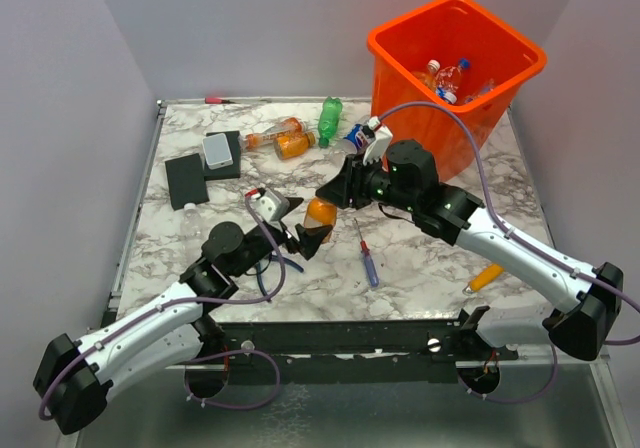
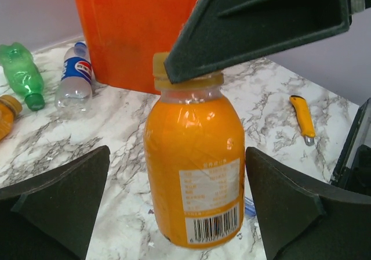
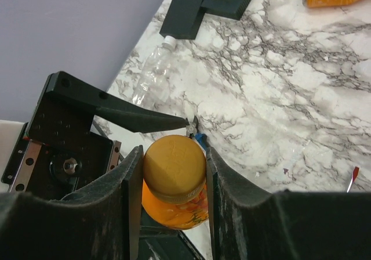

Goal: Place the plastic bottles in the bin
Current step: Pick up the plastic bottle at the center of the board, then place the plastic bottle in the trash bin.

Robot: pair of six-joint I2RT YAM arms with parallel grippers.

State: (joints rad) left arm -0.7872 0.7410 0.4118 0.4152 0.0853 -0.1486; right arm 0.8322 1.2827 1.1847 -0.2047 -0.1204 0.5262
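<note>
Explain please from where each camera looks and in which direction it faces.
Top external: above and behind the arms, looking down on the table and bin; left arm and right arm show.
Left wrist: low, looking across the table at the orange bottle, toward the bin; left claw open on either side of it.
Right wrist: above, looking down on the bottle's cap; right claw shut on it.
Shared: both wrist views show the orange bottle and the other arm's claw.

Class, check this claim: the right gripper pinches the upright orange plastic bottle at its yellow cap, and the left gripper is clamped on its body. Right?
Wrong: the left gripper stands open, fingers clear of the orange plastic bottle, as the left wrist view shows. The right gripper does pinch the cap.
</note>
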